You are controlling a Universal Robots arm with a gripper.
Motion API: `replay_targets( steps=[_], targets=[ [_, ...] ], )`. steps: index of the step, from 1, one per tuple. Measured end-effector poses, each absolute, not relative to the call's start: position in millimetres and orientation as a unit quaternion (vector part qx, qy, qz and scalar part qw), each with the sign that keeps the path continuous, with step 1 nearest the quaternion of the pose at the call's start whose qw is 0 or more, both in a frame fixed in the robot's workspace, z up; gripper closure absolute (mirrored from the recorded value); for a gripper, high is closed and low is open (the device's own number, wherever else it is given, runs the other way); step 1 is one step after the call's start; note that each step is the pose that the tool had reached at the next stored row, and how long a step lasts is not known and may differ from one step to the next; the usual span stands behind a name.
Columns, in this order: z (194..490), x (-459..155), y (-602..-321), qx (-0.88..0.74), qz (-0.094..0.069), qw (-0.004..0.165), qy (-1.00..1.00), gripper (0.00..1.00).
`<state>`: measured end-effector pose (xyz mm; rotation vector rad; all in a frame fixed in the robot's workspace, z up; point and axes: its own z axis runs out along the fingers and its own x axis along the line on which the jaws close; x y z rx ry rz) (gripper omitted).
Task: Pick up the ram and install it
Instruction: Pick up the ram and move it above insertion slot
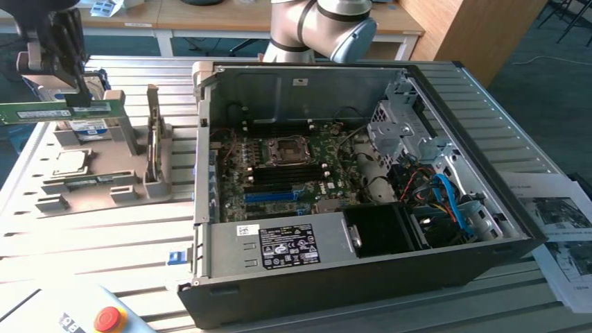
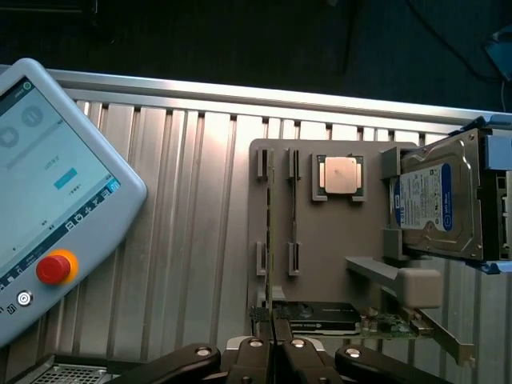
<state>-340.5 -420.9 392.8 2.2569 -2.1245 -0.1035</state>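
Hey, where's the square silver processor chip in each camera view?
Exterior view: the processor chip lies on the grey tray at the exterior view's left, near the hard drive.
Wrist view: the processor chip sits on the tray beside the hard drive.
Shared landmark: the pendant's red button.

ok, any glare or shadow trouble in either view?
Exterior view: the ram in the pincer is well lit, the table slats glare pale, the case interior by the black shroud sits in deep shadow. Wrist view: the pendant screen is washed out, the processor glints.
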Motion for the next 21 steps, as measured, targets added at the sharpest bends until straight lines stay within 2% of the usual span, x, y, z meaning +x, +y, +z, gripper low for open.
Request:
replay_targets(
  steps=[21],
  targets=[
    [393,-310,-421,0.73,-0.033,0.02,-0.682,0.88]
  ],
)
